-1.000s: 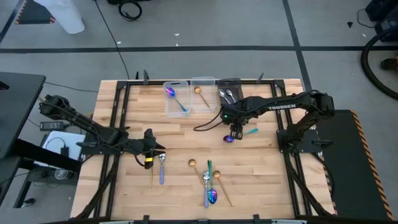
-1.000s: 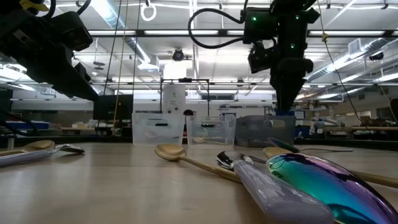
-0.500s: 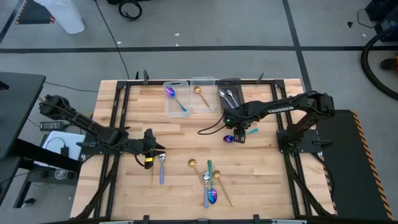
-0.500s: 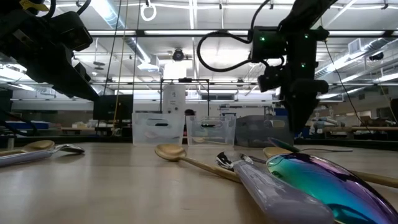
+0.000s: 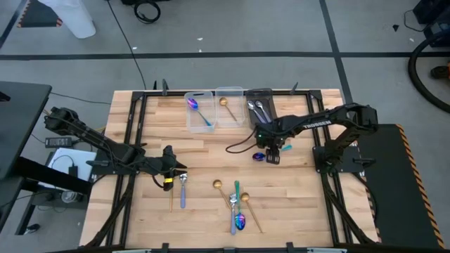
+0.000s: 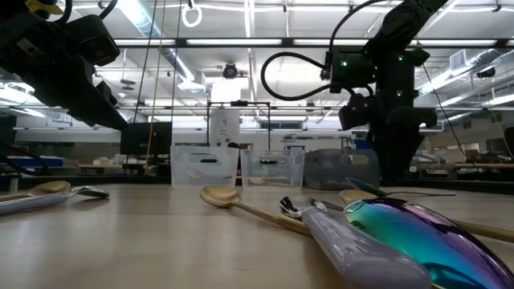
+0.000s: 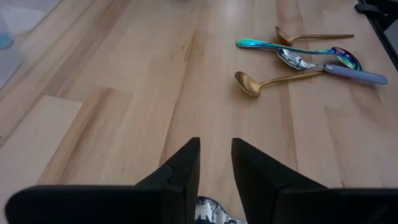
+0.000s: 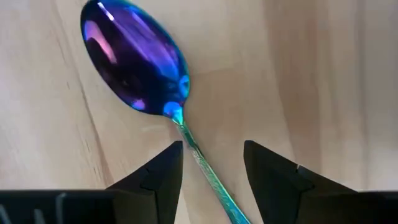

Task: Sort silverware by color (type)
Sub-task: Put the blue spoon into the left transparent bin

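An iridescent blue-purple spoon [image 8: 134, 59] lies flat on the wood, bowl up; in the high view its bowl [image 5: 259, 156] shows beside my right gripper [image 5: 271, 156]. That gripper [image 8: 211, 155] is down at the table and open. Its fingers stand on either side of the spoon's teal handle [image 8: 202, 163] without touching it. My left gripper [image 5: 177, 169] waits near the table's left side, open by a narrow gap [image 7: 215, 155], just over a silver spoon [image 5: 183, 187]. More gold, silver and iridescent pieces [image 5: 236, 204] lie in a loose cluster near the near edge.
At the far edge stand three bins: a clear one [image 5: 199, 111] with an iridescent spoon, a clear one [image 5: 228, 105] with a gold spoon, a dark grey one [image 5: 258, 104] with silver spoons. A black cable [image 5: 239, 144] loops left of my right gripper. A gold piece [image 5: 171, 198] lies beside the silver spoon.
My right gripper has come down toward the table and shifted slightly toward the right and near edges, ending with its fingers around the iridescent spoon's handle. The spoon has stayed where it was.
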You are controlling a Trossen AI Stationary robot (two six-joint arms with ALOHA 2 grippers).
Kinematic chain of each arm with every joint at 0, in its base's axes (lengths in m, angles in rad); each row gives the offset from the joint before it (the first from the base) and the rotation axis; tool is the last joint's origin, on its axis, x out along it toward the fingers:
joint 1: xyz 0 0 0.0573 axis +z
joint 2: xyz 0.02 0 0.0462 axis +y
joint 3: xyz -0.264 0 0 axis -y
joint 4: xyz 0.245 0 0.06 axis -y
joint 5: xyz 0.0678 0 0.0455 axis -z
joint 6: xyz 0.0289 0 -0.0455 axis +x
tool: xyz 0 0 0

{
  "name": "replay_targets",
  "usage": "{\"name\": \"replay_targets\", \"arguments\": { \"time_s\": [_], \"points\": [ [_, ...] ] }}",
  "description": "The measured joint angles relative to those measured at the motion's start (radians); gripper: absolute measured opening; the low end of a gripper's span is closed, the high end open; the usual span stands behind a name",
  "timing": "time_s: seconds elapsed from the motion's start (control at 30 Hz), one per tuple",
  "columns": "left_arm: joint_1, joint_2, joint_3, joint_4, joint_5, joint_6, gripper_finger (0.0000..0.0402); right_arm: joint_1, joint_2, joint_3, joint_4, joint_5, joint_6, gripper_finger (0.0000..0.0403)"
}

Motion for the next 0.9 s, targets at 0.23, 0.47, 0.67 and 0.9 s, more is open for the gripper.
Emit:
{"name": "replay_targets", "arguments": {
  "time_s": [0.23, 0.47, 0.67, 0.9],
  "points": [
    [0.000, 0.000, 0.000, 0.000, 0.000, 0.000, 0.0100, 0.000, 0.000, -0.070, 0.051, 0.015, -0.007, 0.0168],
    [0.000, 0.000, 0.000, 0.000, 0.000, 0.000, 0.0100, 0.002, -0.005, -0.094, 0.064, 0.023, -0.002, 0.0160],
    [0.000, 0.000, 0.000, 0.000, 0.000, 0.000, 0.0100, 0.024, -0.004, -0.095, 0.065, 0.064, 0.001, 0.0157],
    [0.000, 0.000, 0.000, 0.000, 0.000, -0.001, 0.0100, 0.050, -0.003, -0.096, 0.081, 0.047, 0.002, 0.0117]
  ]
}}
